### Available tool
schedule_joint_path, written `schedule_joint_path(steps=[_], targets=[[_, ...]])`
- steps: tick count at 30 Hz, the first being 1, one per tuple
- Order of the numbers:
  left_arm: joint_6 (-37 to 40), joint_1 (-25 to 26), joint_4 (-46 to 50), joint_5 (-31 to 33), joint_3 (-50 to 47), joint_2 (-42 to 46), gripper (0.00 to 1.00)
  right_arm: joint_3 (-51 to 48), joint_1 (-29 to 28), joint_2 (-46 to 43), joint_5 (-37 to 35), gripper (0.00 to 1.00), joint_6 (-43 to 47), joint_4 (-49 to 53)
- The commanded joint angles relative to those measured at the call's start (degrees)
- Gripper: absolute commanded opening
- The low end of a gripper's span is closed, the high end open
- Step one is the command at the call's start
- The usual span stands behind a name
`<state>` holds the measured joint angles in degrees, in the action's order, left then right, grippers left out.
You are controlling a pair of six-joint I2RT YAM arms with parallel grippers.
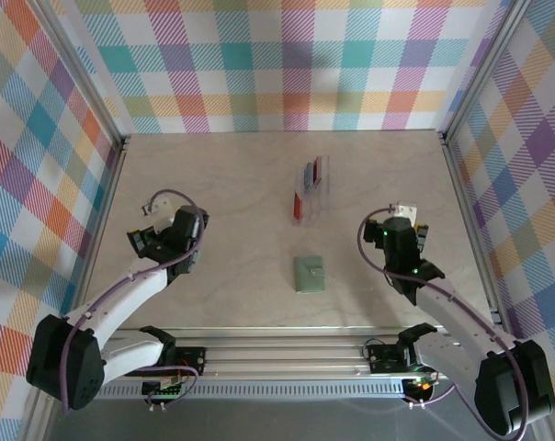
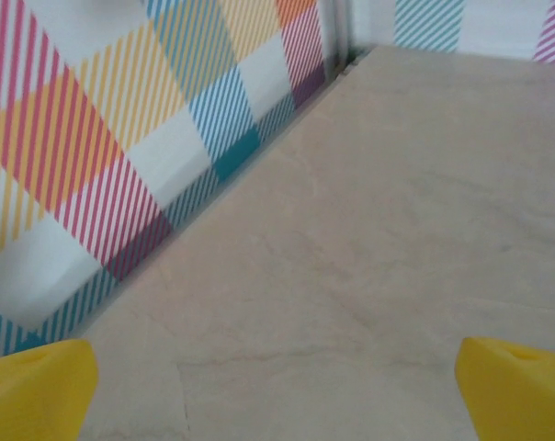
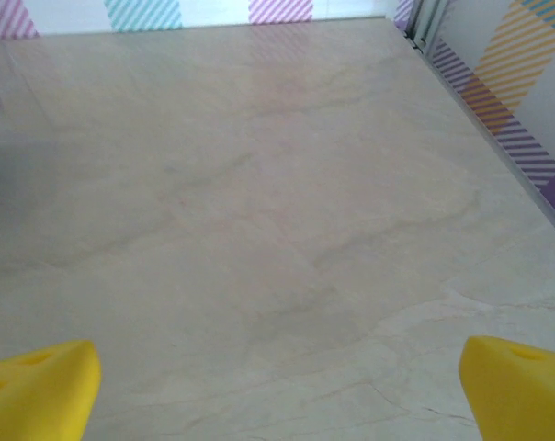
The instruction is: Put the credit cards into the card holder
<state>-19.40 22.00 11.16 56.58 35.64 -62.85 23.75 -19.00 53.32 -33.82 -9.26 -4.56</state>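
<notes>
1. Sage-green and squarish, the card holder (image 1: pixel 309 274) lies flat on the counter (image 1: pixel 213 184), near the front and between the two arms. We judge it folded shut, though it is too small to be sure.
2. The credit cards (image 1: pixel 298 206) stand on edge in a clear rack (image 1: pixel 319 184) just beyond the holder. A red one is nearest the holder, with blue and red showing farther back.
3. Both tools are empty, with jaws spread wide. The left tool (image 2: pixel 277 404) faces bare counter by the left wall, and the right tool (image 3: pixel 277 400) faces bare counter toward the right wall. Each is well apart from the cards.
4. We judge that nothing has been loaded yet, so the step in hand is the first reach.
5. To do it well, we would lower one tool over the rack in line with a card's edge. We would pinch a single card across its thin faces, then lift straight up so the rack does not tip.
6. We would use the other tool to pin and open the holder, since a light wallet will likely slide or spring shut.
</notes>
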Motion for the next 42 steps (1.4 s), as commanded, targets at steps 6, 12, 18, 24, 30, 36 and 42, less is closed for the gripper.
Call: schedule_joint_path(steps=[6, 12, 18, 24, 30, 36, 42], targets=[[18.2, -7.8, -33.5, -25.3, -15.3, 2.5, 1.00, -4.3, 9.3, 2.5, 7.6, 1.00, 4.7, -20.0], [17.0, -11.7, -46.1, -31.1, -18.5, -6.0, 1.00, -5.5, 11.0, 9.7, 7.9, 1.00, 3.9, -26.2], [20.9, -12.0, -51.0, -40.3, -14.9, -13.8, 1.00, -6.1, 11.5, 17.8, 10.0, 1.00, 5.0, -34.7], [20.7, -12.7, -60.8, -33.7, -14.5, -23.2, 1.00, -4.0, 12.5, 22.2, 14.5, 1.00, 7.2, -37.6], [19.1, -15.2, -63.0, -38.3, -14.6, -26.3, 1.00, -3.5, 13.0, 29.5, 17.8, 1.00, 8.9, -45.2], [19.9, -15.4, -61.9, -40.9, -14.1, -26.3, 1.00, -1.7, 13.4, 31.4, 19.3, 1.00, 8.9, -43.7], [17.8, -17.6, -61.0, -42.2, -13.9, -26.3, 1.00, -2.2, 14.8, 34.2, 23.1, 1.00, 8.6, -45.9]])
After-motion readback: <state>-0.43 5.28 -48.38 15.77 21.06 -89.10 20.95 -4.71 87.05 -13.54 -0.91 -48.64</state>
